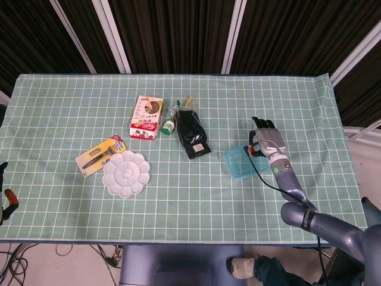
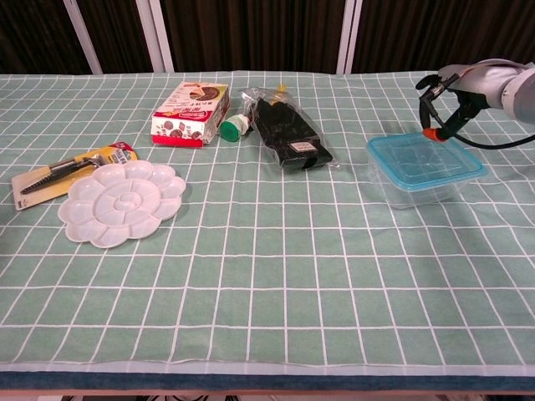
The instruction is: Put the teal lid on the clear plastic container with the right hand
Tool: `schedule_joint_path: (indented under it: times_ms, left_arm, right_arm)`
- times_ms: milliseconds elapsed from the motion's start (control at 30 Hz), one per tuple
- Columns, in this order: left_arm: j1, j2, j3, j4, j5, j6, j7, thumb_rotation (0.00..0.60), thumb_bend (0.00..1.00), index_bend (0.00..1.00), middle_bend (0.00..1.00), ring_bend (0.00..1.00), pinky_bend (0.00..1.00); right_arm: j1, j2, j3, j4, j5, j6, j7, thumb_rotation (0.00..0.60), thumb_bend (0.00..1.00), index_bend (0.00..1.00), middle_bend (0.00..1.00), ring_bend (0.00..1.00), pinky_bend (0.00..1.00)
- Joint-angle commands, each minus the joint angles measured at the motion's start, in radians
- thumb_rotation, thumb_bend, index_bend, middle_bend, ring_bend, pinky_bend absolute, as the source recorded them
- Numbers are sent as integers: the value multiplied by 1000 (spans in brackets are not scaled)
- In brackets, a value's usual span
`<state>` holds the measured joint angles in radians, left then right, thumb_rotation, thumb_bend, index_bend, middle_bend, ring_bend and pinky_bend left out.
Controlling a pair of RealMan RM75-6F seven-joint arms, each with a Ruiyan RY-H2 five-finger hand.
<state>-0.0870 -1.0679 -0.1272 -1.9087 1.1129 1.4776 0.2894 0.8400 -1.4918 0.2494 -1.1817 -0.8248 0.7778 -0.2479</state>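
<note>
Chest view had the teal lid (image 2: 425, 156) sitting on the clear plastic container (image 2: 414, 189), right side of the green checked tablecloth (image 2: 276, 276). Right hand (image 2: 441, 102) was over the lid's far edge, fingers curled downward, one orange-tipped fingertip (image 2: 430, 133) at or just above the lid surface; contact couldn't be confirmed. Nothing was gripped in it. Head view agreed: right hand (image 1: 266, 136) sat at the far right corner of the lid (image 1: 241, 162), fingers loosely apart. Left hand (image 1: 5, 199) only showed at the left frame edge; its state couldn't be told. Elsewhere on the cloth: white flower-shaped palette (image 2: 122, 201), packaged tool (image 2: 67, 173), snack box (image 2: 191, 113), black packet (image 2: 291, 135).
</note>
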Motion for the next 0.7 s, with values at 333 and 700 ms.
schedule_joint_path:
  times_ms: [333, 700]
  left_arm:
    - [0, 4, 3, -5, 2, -2, -4, 600, 765, 40, 0, 0, 0]
    - [0, 8, 4, -8, 5, -4, -8, 600, 764, 40, 0, 0, 0]
  right_arm:
    - [-6, 29, 5, -108, -23, 31, -9, 600, 521, 592, 45, 0, 0]
    - [10, -14, -8, -119, -14, 20, -24, 600, 521, 592, 45, 0, 0]
